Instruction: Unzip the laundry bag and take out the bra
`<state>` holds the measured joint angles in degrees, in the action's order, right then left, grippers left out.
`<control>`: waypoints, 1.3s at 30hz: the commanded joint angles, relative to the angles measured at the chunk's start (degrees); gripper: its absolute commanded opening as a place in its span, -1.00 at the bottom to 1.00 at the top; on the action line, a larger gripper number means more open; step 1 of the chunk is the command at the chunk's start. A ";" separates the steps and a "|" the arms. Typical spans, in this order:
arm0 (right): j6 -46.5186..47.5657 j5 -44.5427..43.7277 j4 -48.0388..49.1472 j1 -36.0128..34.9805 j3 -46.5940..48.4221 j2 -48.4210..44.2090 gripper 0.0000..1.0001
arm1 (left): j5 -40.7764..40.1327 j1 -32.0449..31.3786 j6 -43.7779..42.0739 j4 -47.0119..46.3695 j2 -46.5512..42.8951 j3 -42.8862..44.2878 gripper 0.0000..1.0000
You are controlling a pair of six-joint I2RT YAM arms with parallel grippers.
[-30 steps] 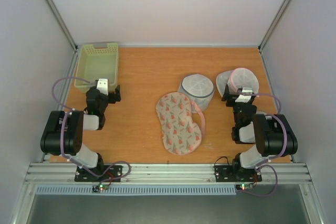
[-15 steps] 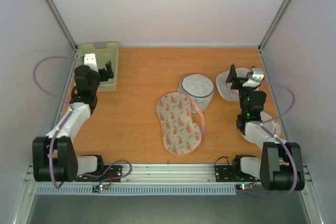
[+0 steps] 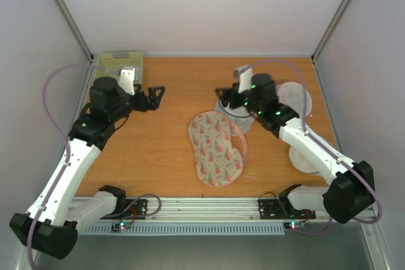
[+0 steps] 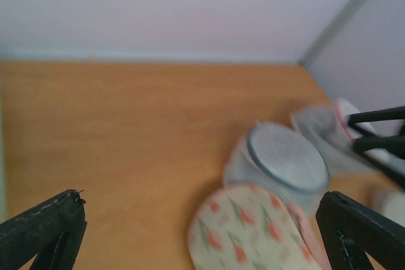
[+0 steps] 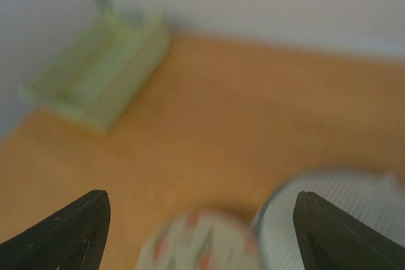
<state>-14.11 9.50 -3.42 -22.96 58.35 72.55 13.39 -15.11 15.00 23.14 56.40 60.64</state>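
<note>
the laundry bag (image 3: 216, 148) is laid flat at the middle of the table (image 3: 164, 150), untouched, while the left jaws and right jaws are held wide open and empty above it.

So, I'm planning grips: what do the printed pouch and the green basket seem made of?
The laundry bag looks like soft, matte printed fabric with pink trim, lying limp and flat. The basket is probably rigid pale-green plastic, going by its perforated walls.
</note>
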 commanded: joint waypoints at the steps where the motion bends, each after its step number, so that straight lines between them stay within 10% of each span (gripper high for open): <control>1: 0.56 -8.76 -27.71 -8.23 0.18 0.77 0.62 | 6.87 -4.66 1.24 12.42 -1.69 -0.86 0.99; 5: -2.34 -9.32 -34.25 -11.04 -2.88 2.29 0.96 | 9.84 -8.23 1.30 12.67 -1.65 -5.97 0.99; 14: -2.21 -6.40 -30.99 -13.76 -6.97 10.93 0.90 | 5.54 -8.88 2.38 6.70 -2.60 -13.28 0.99; 29: 6.17 10.93 -24.65 -13.78 -4.42 14.31 -0.94 | 6.57 -8.88 4.24 3.96 -1.64 -13.61 0.99; 39: 16.82 12.42 -25.58 -14.07 1.47 5.11 -0.98 | 9.37 -8.88 1.33 1.90 -1.99 -11.85 0.99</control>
<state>-4.34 20.51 -30.46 -36.49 57.30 84.03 21.67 -23.77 18.65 28.32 55.37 47.44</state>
